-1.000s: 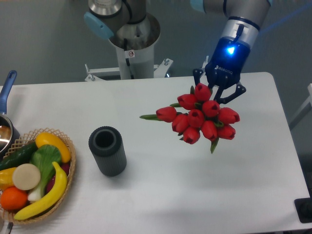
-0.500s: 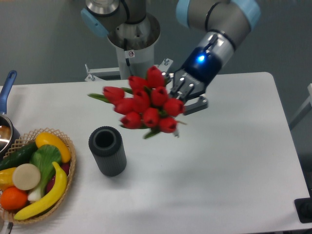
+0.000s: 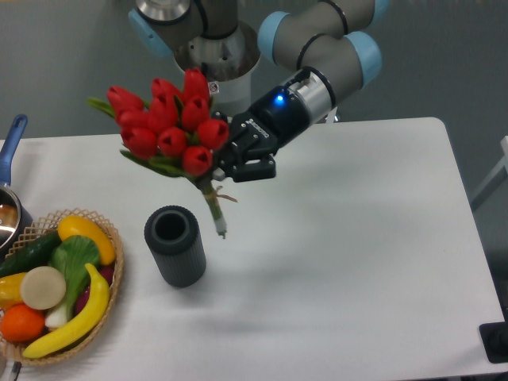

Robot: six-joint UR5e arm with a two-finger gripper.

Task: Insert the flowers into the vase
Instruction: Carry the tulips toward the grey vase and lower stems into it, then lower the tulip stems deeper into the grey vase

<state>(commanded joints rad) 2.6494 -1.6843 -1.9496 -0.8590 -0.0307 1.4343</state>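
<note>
My gripper (image 3: 226, 163) is shut on the flowers (image 3: 164, 124), a tight bunch of red tulip buds with green leaves. It holds them in the air, buds up and to the left. The thin bound stems (image 3: 214, 208) hang down and end a little above and to the right of the vase's mouth. The vase (image 3: 175, 245) is a dark grey ribbed cylinder standing upright on the white table (image 3: 357, 262), its round mouth open and empty.
A wicker basket (image 3: 111, 294) of fruit and vegetables sits at the front left, close to the vase. A blue-handled pot (image 3: 9, 163) is at the left edge. The arm's base column (image 3: 218, 71) stands behind the table.
The gripper has carried the flowers left across the table and turned them from buds facing the camera to buds up, stems hanging down near the vase.
</note>
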